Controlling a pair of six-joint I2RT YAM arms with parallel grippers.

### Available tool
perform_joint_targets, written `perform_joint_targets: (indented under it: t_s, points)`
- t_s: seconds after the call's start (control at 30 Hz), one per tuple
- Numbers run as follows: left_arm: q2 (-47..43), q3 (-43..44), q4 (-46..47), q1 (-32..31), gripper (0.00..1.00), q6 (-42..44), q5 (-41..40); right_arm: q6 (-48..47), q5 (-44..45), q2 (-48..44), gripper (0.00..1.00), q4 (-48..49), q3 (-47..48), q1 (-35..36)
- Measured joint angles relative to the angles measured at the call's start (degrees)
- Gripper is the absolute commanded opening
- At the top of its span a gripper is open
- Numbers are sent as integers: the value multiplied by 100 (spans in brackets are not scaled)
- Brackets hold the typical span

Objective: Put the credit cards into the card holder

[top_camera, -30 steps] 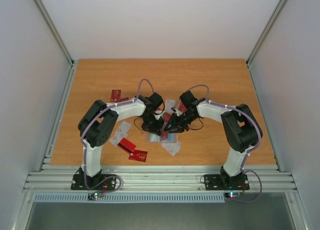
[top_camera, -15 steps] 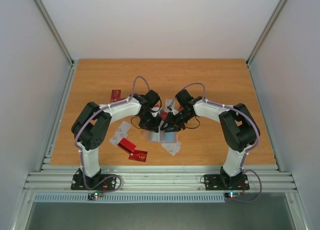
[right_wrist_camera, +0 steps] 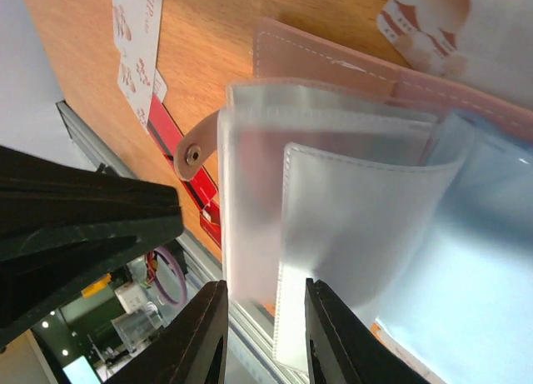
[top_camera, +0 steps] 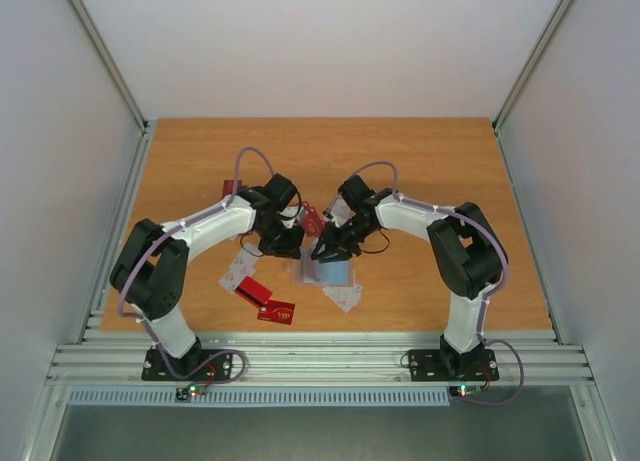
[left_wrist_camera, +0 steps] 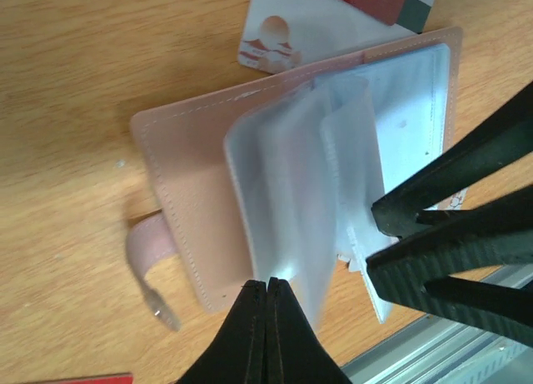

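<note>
The card holder [top_camera: 330, 272] lies open on the table, pinkish-tan cover [left_wrist_camera: 187, 176] down and clear sleeves [left_wrist_camera: 308, 184] fanned upward. My left gripper [left_wrist_camera: 266, 282] is shut, its tips at the near edge of a sleeve, nothing visible between them. My right gripper [right_wrist_camera: 265, 286] is open over the holder's opposite side, with loose sleeve edges [right_wrist_camera: 287, 317] in the gap between its fingers. Credit cards lie scattered: two red ones [top_camera: 265, 301] at the front left, a red one [top_camera: 312, 219] behind the holder, and white ones [top_camera: 240, 266] [top_camera: 343, 297].
Another red card [top_camera: 231, 191] shows behind the left arm. The holder's strap with its snap [right_wrist_camera: 193, 155] sticks out sideways. A metal rail [top_camera: 320, 356] runs along the table's near edge. Both arms [top_camera: 200, 231] [top_camera: 430, 221] reach in to the table's middle.
Both grippers have shifted left and a little farther from the bases. The left arm has swung outward. The red card behind the holder has come into view.
</note>
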Motion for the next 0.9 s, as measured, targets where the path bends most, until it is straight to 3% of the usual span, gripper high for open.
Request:
perform_joint_targets:
  t_s: [0.57,0.9]
  points:
    - [-876,-546,-144,289,0,0,-96,-111,140,481,27,-463,675,260]
    - [-1119,-579,-50,286,7,44,39,-459,872,-527,27,-1187,717,101]
